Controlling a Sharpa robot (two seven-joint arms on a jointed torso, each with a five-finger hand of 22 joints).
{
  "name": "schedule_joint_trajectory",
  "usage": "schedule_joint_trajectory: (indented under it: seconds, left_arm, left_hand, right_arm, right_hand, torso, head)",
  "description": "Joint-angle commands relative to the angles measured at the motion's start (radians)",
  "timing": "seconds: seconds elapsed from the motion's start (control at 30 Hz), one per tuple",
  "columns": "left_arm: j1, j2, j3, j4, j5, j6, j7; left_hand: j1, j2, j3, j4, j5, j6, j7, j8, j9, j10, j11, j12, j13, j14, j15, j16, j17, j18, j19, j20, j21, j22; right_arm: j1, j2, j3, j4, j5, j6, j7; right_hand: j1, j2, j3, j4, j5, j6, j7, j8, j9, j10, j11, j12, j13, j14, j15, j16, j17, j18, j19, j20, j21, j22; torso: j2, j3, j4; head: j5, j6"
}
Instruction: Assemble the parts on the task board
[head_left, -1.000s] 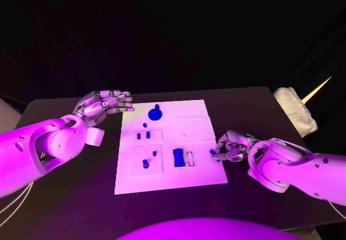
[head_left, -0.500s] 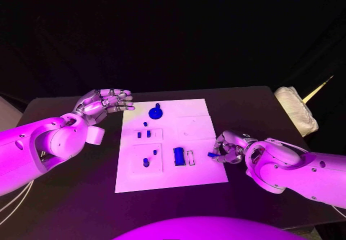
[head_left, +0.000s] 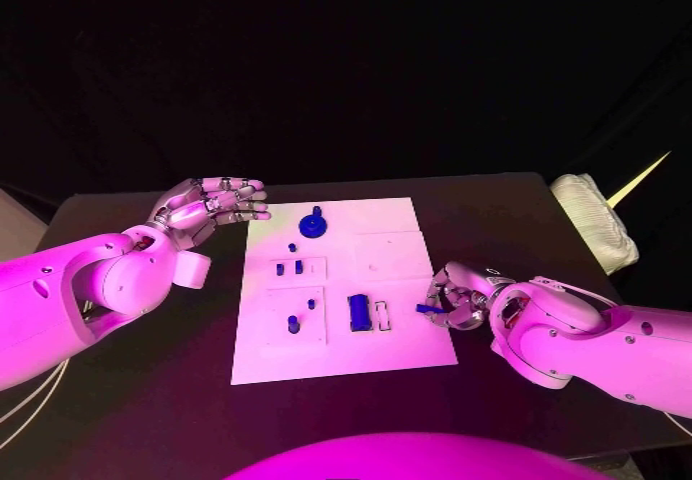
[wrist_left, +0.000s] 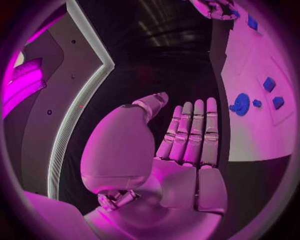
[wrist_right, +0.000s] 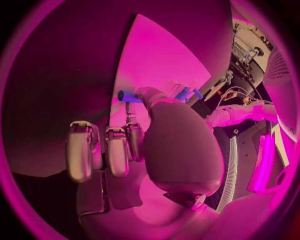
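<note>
The white task board (head_left: 389, 345) lies in the middle of the black table. On it are a round blue knob part (head_left: 312, 226), two small blue blocks (head_left: 290, 267), a blue peg (head_left: 293, 324) and a tall blue block (head_left: 356, 312) beside a slot. My right hand (head_left: 459, 296) hovers at the board's right edge and pinches a small blue part (head_left: 426, 308), also seen as the blue part (wrist_right: 127, 96) at its fingertips. My left hand (head_left: 211, 206) is off the board's far left corner, fingers straight and together, holding nothing; the left hand (wrist_left: 187, 145) points toward the knob part (wrist_left: 240, 104).
A pale cloth bundle (head_left: 594, 222) lies at the table's far right edge. Bare black table (head_left: 144, 380) surrounds the board on the left and front.
My right hand has stayed at the board's right edge with the small blue part in its pinch. The left hand has stayed where it was.
</note>
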Motion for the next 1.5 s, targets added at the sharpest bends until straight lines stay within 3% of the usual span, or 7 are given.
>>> schedule_joint_trajectory:
  seconds: [0.03,0.13,0.2,0.27,0.37,0.97,1.5]
  left_arm:
    - [-0.001,0.002,0.001,0.002,-0.004,0.011,0.011]
    - [-0.001,0.004,0.001,0.002,-0.004,0.011,0.011]
    - [-0.001,0.004,0.001,0.001,-0.004,0.011,0.011]
    - [-0.001,0.005,0.001,0.001,-0.004,0.011,0.011]
    - [-0.001,0.006,0.001,0.002,-0.004,0.011,0.012]
    - [0.000,0.004,0.001,0.007,-0.004,0.012,0.012]
    - [0.000,0.002,0.001,0.008,-0.004,0.013,0.009]
  left_hand:
    - [0.001,0.003,-0.004,0.001,0.000,-0.008,0.006,0.003,-0.001,-0.007,0.000,0.003,0.002,-0.008,0.000,-0.002,0.001,0.010,0.009,0.000,-0.003,-0.001]
    - [0.001,0.003,-0.004,0.001,0.000,-0.008,0.006,0.003,-0.001,-0.007,0.000,0.003,0.002,-0.008,0.000,-0.002,0.001,0.010,0.009,0.000,-0.003,-0.001]
    - [0.001,0.003,-0.004,0.001,0.000,-0.008,0.006,0.003,-0.001,-0.007,0.000,0.003,0.002,-0.008,0.000,-0.002,0.001,0.010,0.009,0.000,-0.003,-0.001]
    - [0.001,0.004,-0.004,0.001,0.000,-0.008,0.006,0.003,-0.001,-0.007,0.000,0.004,0.002,-0.008,0.000,-0.002,0.001,0.010,0.009,0.000,-0.004,-0.001]
    - [0.001,0.004,-0.004,0.001,0.000,-0.008,0.006,0.003,-0.001,-0.007,0.000,0.004,0.002,-0.008,0.000,-0.002,0.001,0.010,0.009,0.000,-0.004,-0.001]
    - [0.001,0.004,-0.004,0.001,0.000,-0.008,0.006,0.003,-0.001,-0.007,0.000,0.004,0.002,-0.008,0.000,-0.002,0.001,0.010,0.009,0.000,-0.004,-0.001]
    - [0.001,0.004,-0.004,0.001,0.000,-0.008,0.006,0.003,-0.001,-0.007,0.000,0.004,0.002,-0.008,0.000,-0.002,0.001,0.010,0.009,0.000,-0.004,-0.001]
  right_arm:
    - [0.011,-0.004,-0.004,0.011,0.142,-0.044,0.007]
    - [0.031,-0.005,-0.004,0.027,0.199,-0.079,0.024]
    - [0.040,-0.001,-0.003,0.038,0.241,-0.088,0.029]
    - [0.046,0.004,-0.003,0.046,0.288,-0.092,0.032]
    - [0.052,0.025,-0.003,0.047,0.352,-0.088,0.035]
    - [0.014,0.125,-0.003,-0.015,0.403,-0.078,0.003]
    - [0.008,0.152,-0.003,-0.027,0.357,-0.097,0.010]
  right_hand:
    - [-0.015,-0.001,0.012,-0.002,0.008,0.008,-0.003,0.007,0.011,0.037,-0.009,0.008,0.161,0.089,-0.009,0.007,0.184,-0.018,0.076,-0.007,0.007,0.229]
    - [-0.028,-0.003,0.019,-0.001,0.007,0.009,-0.004,0.010,0.014,0.039,-0.010,0.013,0.164,0.090,-0.009,0.009,0.189,-0.019,0.077,-0.007,0.013,0.231]
    - [-0.058,-0.004,0.020,0.005,-0.025,0.009,-0.004,0.012,0.017,0.041,-0.009,0.015,0.165,0.091,-0.008,0.010,0.190,-0.019,0.077,-0.007,0.013,0.231]
    - [-0.112,0.002,0.016,0.006,-0.106,0.007,-0.004,0.014,0.020,0.043,-0.008,0.016,0.167,0.091,-0.008,0.012,0.194,-0.019,0.077,-0.007,0.014,0.231]
    - [-0.131,0.006,0.018,0.005,-0.121,0.006,-0.004,0.015,0.022,0.044,-0.008,0.018,0.168,0.092,-0.008,0.012,0.194,-0.019,0.077,-0.007,0.013,0.230]
    - [-0.222,0.018,0.009,0.007,-0.172,0.017,-0.009,0.025,0.031,0.051,-0.012,0.031,0.177,0.093,-0.010,0.017,0.204,-0.020,0.077,-0.008,0.015,0.231]
    - [-0.227,0.022,0.011,0.005,-0.173,0.021,-0.012,0.027,0.033,0.052,-0.013,0.031,0.177,0.094,-0.011,0.018,0.207,-0.020,0.077,-0.008,0.016,0.231]
  torso:
    - [-0.001,-0.0005,-0.0007]
    - [0.000,-0.0007,0.0002]
    - [0.000,0.0003,-0.0001]
    - [0.001,0.0007,0.0007]
    - [0.002,0.0009,0.0019]
    - [0.002,0.0012,0.0008]
    - [0.002,0.0014,-0.0012]
  head:
    - [0.003,0.000]
    - [0.002,0.000]
    - [0.002,0.001]
    - [0.002,0.001]
    - [0.002,0.002]
    - [0.004,-0.002]
    - [0.010,-0.007]
